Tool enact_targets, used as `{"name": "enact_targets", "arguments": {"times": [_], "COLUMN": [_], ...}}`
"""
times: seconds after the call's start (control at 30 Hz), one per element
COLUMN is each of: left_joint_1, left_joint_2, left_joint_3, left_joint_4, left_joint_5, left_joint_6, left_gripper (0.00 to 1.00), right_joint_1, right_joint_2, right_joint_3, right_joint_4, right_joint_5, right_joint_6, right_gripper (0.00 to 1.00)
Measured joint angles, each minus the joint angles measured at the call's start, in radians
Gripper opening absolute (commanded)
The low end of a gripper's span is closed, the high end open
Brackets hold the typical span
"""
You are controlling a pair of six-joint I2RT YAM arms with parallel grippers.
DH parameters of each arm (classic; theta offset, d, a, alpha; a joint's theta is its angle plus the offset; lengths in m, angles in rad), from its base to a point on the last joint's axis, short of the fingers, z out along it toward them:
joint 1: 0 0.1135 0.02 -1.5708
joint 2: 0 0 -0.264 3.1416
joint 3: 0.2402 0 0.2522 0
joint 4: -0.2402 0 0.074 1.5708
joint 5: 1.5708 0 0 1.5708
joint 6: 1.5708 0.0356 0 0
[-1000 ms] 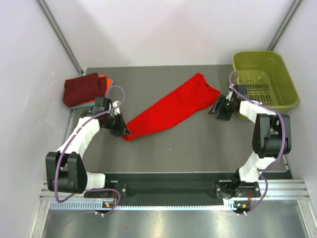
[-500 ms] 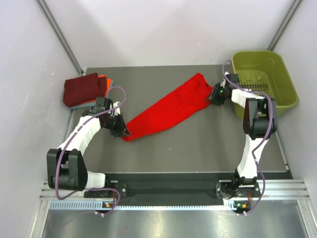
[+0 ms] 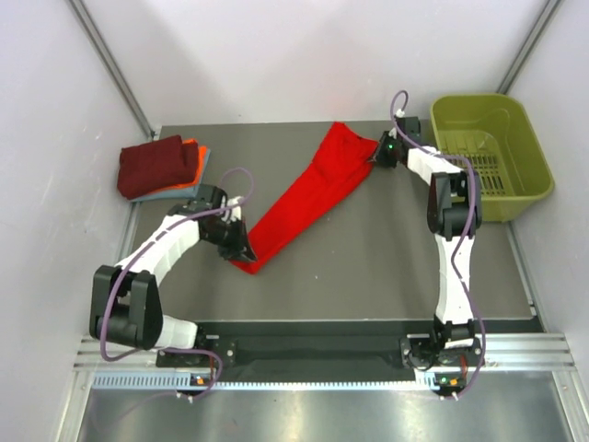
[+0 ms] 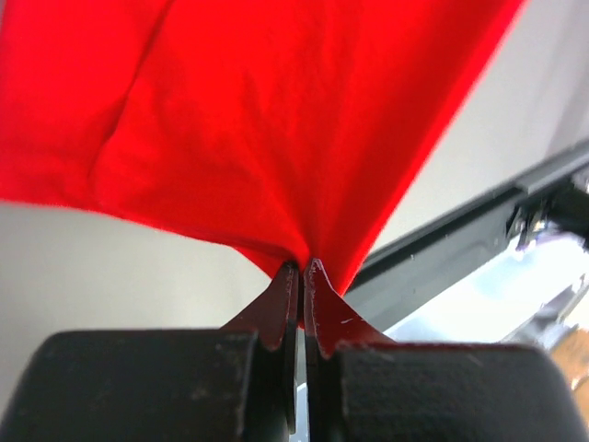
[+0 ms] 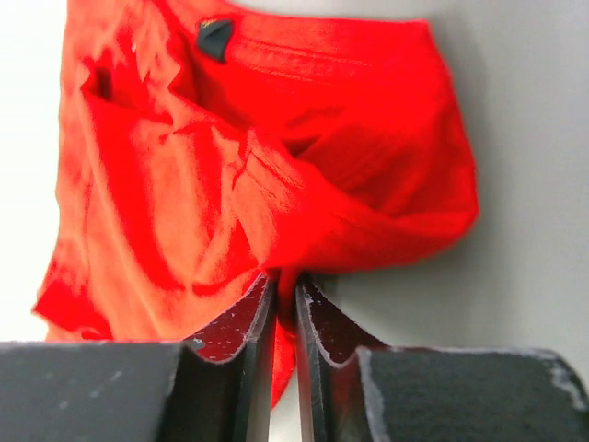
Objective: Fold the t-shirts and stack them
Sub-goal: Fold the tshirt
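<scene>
Four t-shirts are in sight: one bright red t-shirt [image 3: 308,195] pulled out long, and three folded ones in a pile. There are two grippers, one basket and one tabletop [image 3: 368,241].

The red t-shirt runs as a slanted band between the two grippers. The left gripper [image 3: 241,250] is clenched on its near lower corner. In the left wrist view that gripper [image 4: 301,272] has its fingers pressed together, with the red cloth [image 4: 248,120] fanning away from the pinch. The right gripper [image 3: 378,152] grasps the far upper end. In the right wrist view the cloth [image 5: 267,157] is bunched in folds just ahead of this gripper [image 5: 285,290], with a fold caught between the narrow fingers. A small dark label shows near the cloth's far edge.

The pile lies well apart from the left gripper, beyond it and to its left, at the tabletop's far left corner. The dark maroon shirt [image 3: 155,164] is on top, with an edge of the orange shirt [image 3: 195,158] showing at its right side. A sliver of the grey-blue shirt [image 3: 161,192] shows at the bottom.

The olive-green basket [image 3: 529,152] sits just to the right of the right gripper, at the far right edge. The right arm's upper links lie between the two.
</scene>
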Motion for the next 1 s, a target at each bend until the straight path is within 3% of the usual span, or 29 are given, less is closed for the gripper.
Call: {"name": "enact_targets", "arguments": {"times": [0.3, 0.63, 1.0], "left_joint_1": [-0.235, -0.485, -0.666], "left_joint_2": [0.171, 0.346, 0.548], "left_joint_3": [0.087, 0.348, 0.597], "left_joint_4": [0.035, 0.035, 0.014], "left_joint_5": [0.035, -0.007, -0.094], "left_joint_6": [0.000, 0.051, 0.158], "left_gripper": [0.00, 0.00, 0.00], "right_joint_1": [0.022, 0.029, 0.017], "right_joint_2": [0.145, 0.211, 0.260], "right_joint_3": [0.209, 0.289, 0.348], "right_joint_4": [0.032, 0.086, 0.137], "right_joint_5": [0.001, 0.005, 0.018], "right_joint_6": [0.030, 0.057, 0.076], "right_gripper": [0.15, 0.17, 0.20]}}
